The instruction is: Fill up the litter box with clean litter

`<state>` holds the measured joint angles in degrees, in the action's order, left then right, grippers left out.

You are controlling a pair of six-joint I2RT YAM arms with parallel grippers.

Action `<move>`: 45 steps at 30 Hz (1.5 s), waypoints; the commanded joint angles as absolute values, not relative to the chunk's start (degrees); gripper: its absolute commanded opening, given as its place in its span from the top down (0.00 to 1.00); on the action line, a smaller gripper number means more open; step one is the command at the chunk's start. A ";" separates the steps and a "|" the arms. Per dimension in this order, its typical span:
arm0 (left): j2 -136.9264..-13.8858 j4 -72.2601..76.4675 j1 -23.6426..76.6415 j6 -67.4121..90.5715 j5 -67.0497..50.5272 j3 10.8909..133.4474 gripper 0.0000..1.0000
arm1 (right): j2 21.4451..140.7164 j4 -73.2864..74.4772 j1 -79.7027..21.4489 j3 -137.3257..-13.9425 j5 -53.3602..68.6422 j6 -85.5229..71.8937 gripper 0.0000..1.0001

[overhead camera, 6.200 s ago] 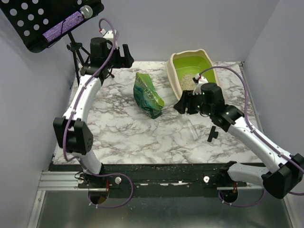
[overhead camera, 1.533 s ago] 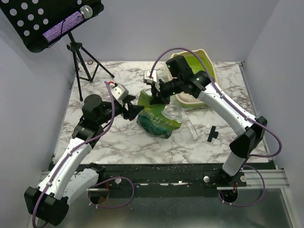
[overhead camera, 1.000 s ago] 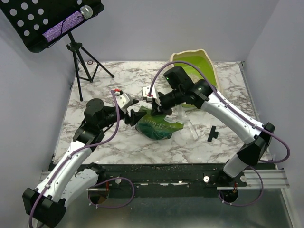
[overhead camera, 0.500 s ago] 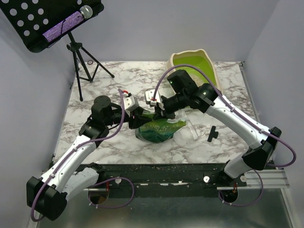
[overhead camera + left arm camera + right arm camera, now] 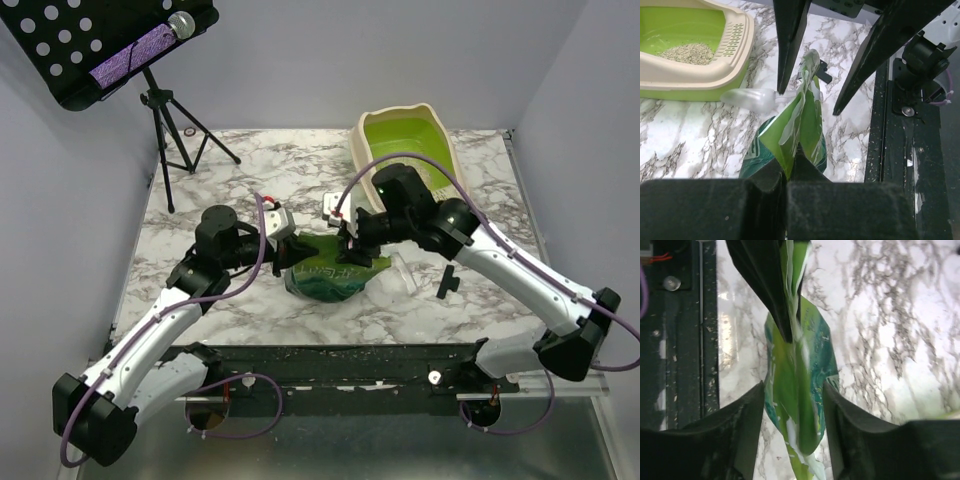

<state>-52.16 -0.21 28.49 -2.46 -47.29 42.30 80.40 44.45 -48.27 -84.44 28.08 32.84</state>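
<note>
Since 0.5 s ago: crinkly green printed bag sagged lower, mid marbled desk. Top pinched by left gripper; right gripper spread astride. Beige-rimmed lime-green plastic litter box, far-right corner, holds pale granular clean litter.

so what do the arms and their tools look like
The left arm and right arm match: white links, black joint housings, a purple cable looping along each. The left tool and right tool are matte black with two tapered fingers, a white block at each wrist.
</note>
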 commanded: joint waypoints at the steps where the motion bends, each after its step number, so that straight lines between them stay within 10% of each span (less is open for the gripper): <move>1: -48.61 0.35 29.53 -3.69 -44.48 40.87 1.00 | 71.65 33.33 -48.60 -75.08 20.04 26.72 0.36; 24: -42.28 0.44 32.96 -5.80 -38.59 37.71 1.00 | 76.90 22.50 -44.65 -64.60 33.74 28.48 0.38; 27: -42.10 0.79 33.05 -5.89 -38.23 37.88 1.00 | 77.87 22.59 -44.74 -64.51 38.56 27.43 0.50; 29: -42.62 0.09 33.05 -6.67 -38.06 39.10 1.00 | 77.61 22.41 -44.74 -64.34 41.30 26.72 0.80; 30: -43.50 -2.44 33.13 -7.46 -38.06 40.33 0.98 | 77.26 21.63 -44.74 -63.99 41.57 25.76 0.99; 38: -48.25 -21.86 36.12 -16.08 -31.11 53.16 0.50 | 72.07 22.06 -44.74 -62.40 37.27 22.59 1.00; 45: -56.15 -38.66 39.19 -20.83 -32.61 65.99 0.40 | 72.77 23.82 -44.91 -63.54 36.91 22.76 1.00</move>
